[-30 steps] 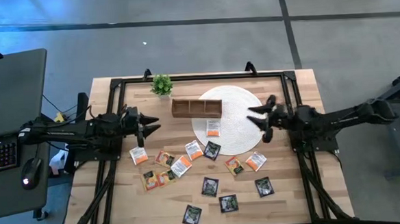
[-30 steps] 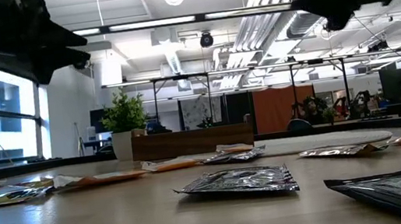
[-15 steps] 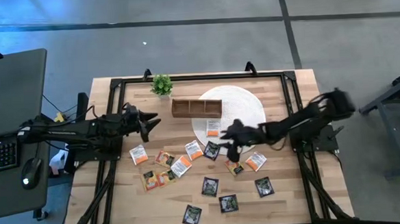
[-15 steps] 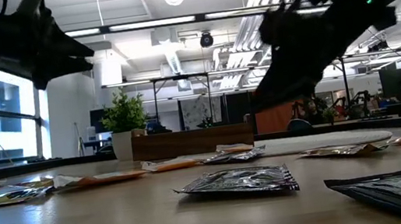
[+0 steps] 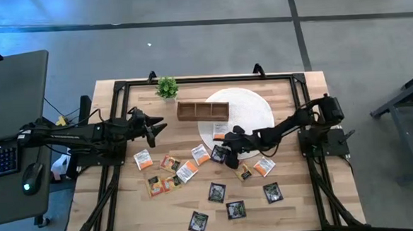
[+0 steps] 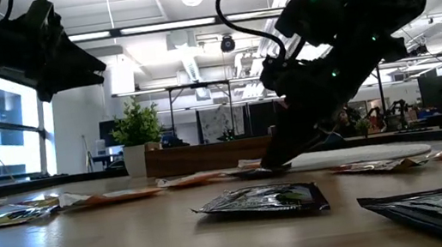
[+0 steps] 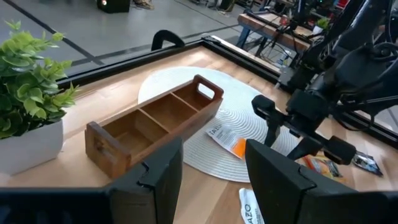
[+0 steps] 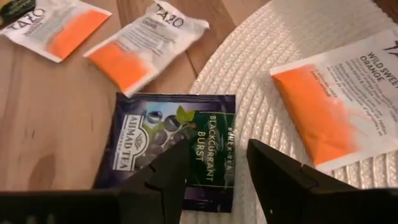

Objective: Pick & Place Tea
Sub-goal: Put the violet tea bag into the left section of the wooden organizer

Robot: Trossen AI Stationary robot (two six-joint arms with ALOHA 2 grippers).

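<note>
Woven white fibre of the round mat (image 5: 252,113) is sitting under the far edge of the black blackcurrant sachet (image 8: 177,146), and that overlap is looking like the main risk: the sachet is lying flat, half on the mat's rim and half on the wooden table (image 5: 296,196), so fingers closing from above may be sliding over the slick foil or catching the mat's ribs instead of getting under an edge. The right gripper (image 8: 214,165) is hovering directly over this sachet with its fingers spread apart, the printed face showing in the gap between them. A white-and-orange sachet (image 8: 329,93) is lying on the mat just beyond one finger, close enough to be nudged or pinched along. Two more orange sachets (image 8: 146,40) are resting on the wood ahead of the fingers. The left gripper (image 7: 208,177) is waiting with fingers parted, facing the empty wooden tray (image 7: 155,121).
</note>
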